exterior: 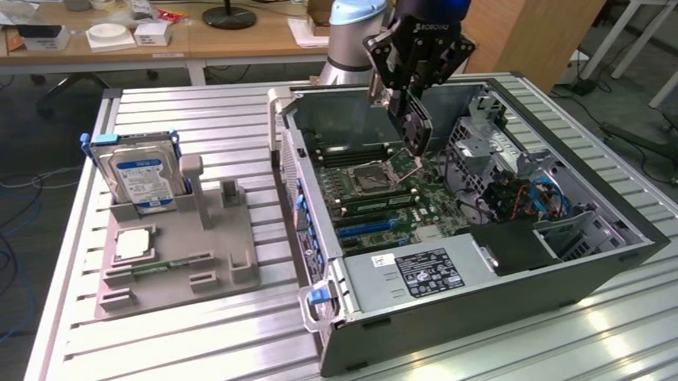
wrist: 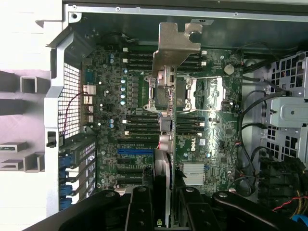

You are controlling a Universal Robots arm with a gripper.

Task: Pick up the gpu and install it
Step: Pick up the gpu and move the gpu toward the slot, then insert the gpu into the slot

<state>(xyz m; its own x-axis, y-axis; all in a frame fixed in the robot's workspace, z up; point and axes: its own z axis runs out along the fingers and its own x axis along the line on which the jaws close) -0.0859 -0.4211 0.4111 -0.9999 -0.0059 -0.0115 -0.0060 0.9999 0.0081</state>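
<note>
Pincer: gripper [exterior: 406, 94] clamped on the gpu [exterior: 414, 127]; card pinched at its upper edge, hanging down.
Gpu position: in the air inside the open computer case [exterior: 593, 262], just over the CPU socket [exterior: 383, 169] on the motherboard [exterior: 387, 202]; not seated.
Risk, alignment: card slanted in exterior view; likely miss of the expansion slots [wrist: 134, 161] if lowered so.
Risk, collision: possible snag of the metal bracket [wrist: 175, 43] on the case wall, or a knock on the socket.
Risk, grip: narrow hold; possible pivot under an insertion push.
Case contents: motherboard, power supply [exterior: 424, 274], cables [exterior: 541, 194].
Grey fixture [exterior: 228, 254]: hard drive [exterior: 143, 178] upright; memory stick [exterior: 159, 268] standing on its long edge.
</note>
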